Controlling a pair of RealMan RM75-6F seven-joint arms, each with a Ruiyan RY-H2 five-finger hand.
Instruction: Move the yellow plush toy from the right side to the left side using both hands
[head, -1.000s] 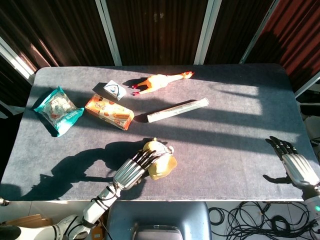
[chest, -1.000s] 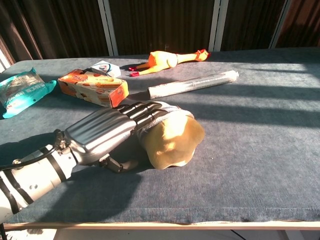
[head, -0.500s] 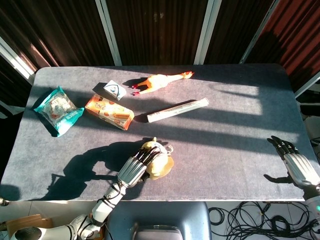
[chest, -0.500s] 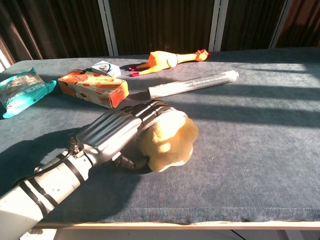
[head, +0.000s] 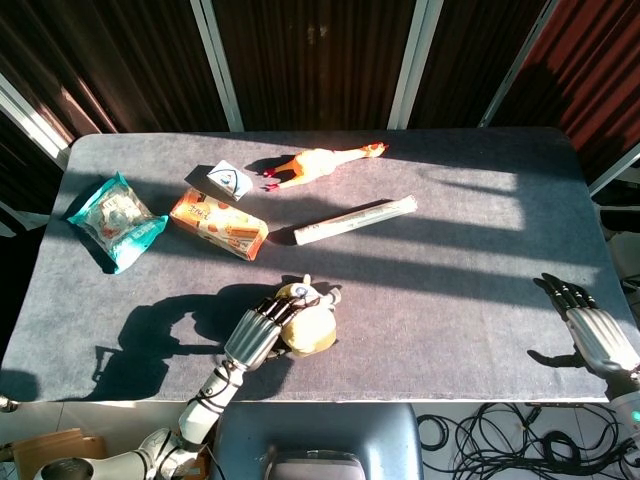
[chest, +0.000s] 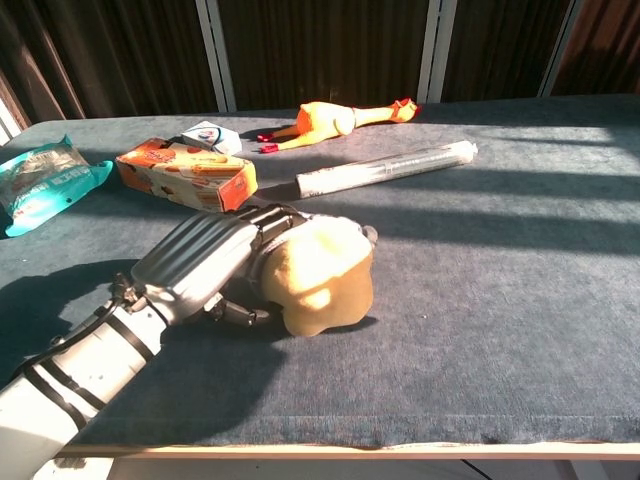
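Near the front edge of the grey felt worktop (head: 470, 270): left hand (chest: 205, 262) gripping the round yellow plush toy (chest: 315, 277). At the front right corner: right hand (head: 590, 330), apparently empty, fingers apart. Orange snack box (chest: 185, 172) lettering unreadable.

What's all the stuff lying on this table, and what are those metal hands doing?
Yellow plush toy: one, yellow, near front edge, held.
Rubber chicken: one, yellow-orange, far middle.
Long wrapped tube: one, silvery, centre.
Snack box: one, orange, left of centre.
Small carton: one, white and blue, behind the box.
Snack bag: one, teal, far left.
Table: one, grey cloth top.
Left hand: metallic, grips the plush toy.
Right hand: metallic, at the table's right edge, holds nothing.
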